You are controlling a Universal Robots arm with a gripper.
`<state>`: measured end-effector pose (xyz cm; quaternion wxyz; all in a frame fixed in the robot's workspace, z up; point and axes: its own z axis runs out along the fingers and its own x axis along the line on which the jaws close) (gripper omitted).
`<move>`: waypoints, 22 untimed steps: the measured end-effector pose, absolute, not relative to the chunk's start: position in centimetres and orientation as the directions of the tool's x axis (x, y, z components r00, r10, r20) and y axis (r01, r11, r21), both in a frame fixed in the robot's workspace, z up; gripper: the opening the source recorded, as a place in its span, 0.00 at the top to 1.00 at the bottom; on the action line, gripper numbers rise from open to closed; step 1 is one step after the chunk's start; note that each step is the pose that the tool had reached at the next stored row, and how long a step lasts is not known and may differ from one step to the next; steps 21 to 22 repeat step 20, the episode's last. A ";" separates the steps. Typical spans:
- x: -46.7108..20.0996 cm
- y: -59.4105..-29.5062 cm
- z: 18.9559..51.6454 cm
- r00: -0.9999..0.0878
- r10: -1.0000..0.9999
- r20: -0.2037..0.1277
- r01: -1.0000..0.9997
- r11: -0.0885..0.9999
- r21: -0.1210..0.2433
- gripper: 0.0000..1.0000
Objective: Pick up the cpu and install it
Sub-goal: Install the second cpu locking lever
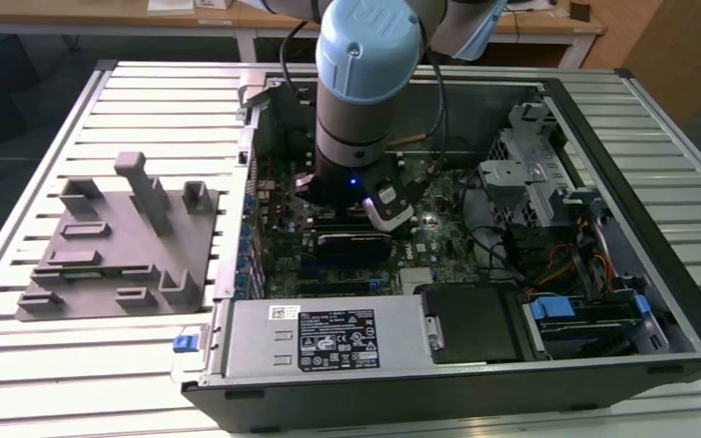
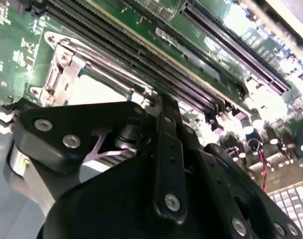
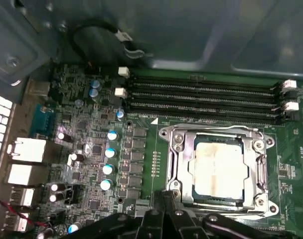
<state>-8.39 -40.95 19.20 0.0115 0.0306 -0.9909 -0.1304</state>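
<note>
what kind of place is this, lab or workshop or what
Probably a robotics lab or test bench for PC assembly: an open computer case lies on a slatted metal table, a grey fixture block sits beside it, and the arm reaches in above the cpu in its socket.

We see our arm hanging nearly straight down, its blue-capped joint uppermost and the grey wrist below it carrying a small blue light. Our gripper sits at the lower end of the wrist, and its black linkages and bolted finger bars rise into both wrist views, tapering together away from the cameras. We cannot make out the tips themselves, but the jaws are shut.
</note>
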 end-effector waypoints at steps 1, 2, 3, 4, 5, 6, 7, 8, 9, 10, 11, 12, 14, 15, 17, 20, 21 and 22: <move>-8.4 -40.9 19.3 -0.998 -0.064 0.015 -0.058 0.964 0.260 0.89; -8.4 -40.9 19.5 -0.998 -0.064 0.015 -0.058 0.964 0.259 0.89; -8.4 -41.0 19.7 -0.998 -0.064 0.015 -0.058 0.964 0.259 0.89; -8.4 -41.0 19.9 -0.998 -0.064 0.015 -0.057 0.964 0.259 0.89; -8.4 -41.0 20.1 -0.998 -0.064 0.015 -0.057 0.964 0.259 0.89; -8.4 -41.0 20.3 -0.998 -0.064 0.015 -0.057 0.964 0.259 0.89; -8.4 -41.0 20.5 -0.998 -0.064 0.015 -0.058 0.964 0.259 0.89; -8.4 -41.0 20.6 -0.998 -0.064 0.015 -0.057 0.964 0.259 0.89; -8.4 -41.0 20.7 -0.998 -0.064 0.015 -0.058 0.964 0.259 0.89; -8.4 -41.0 20.9 -0.998 -0.064 0.015 -0.058 0.964 0.259 0.89; -8.4 -41.0 21.0 -0.998 -0.064 0.015 -0.058 0.964 0.259 0.89; -8.4 -41.0 21.0 -0.998 -0.064 0.015 -0.057 0.964 0.259 0.89; -8.4 -41.0 21.3 -0.998 -0.064 0.015 -0.058 0.964 0.259 0.89; -8.4 -41.0 21.4 -0.998 -0.064 0.015 -0.058 0.964 0.259 0.89; -8.4 -40.9 21.6 -0.998 -0.064 0.015 -0.058 0.964 0.259 0.89; -8.4 -40.9 22.0 -0.998 -0.064 0.015 -0.057 0.964 0.259 0.89; -8.4 -40.9 22.0 -0.998 -0.064 0.015 -0.057 0.964 0.259 0.89; -8.4 -40.9 22.0 -0.998 -0.064 0.015 -0.057 0.964 0.259 0.89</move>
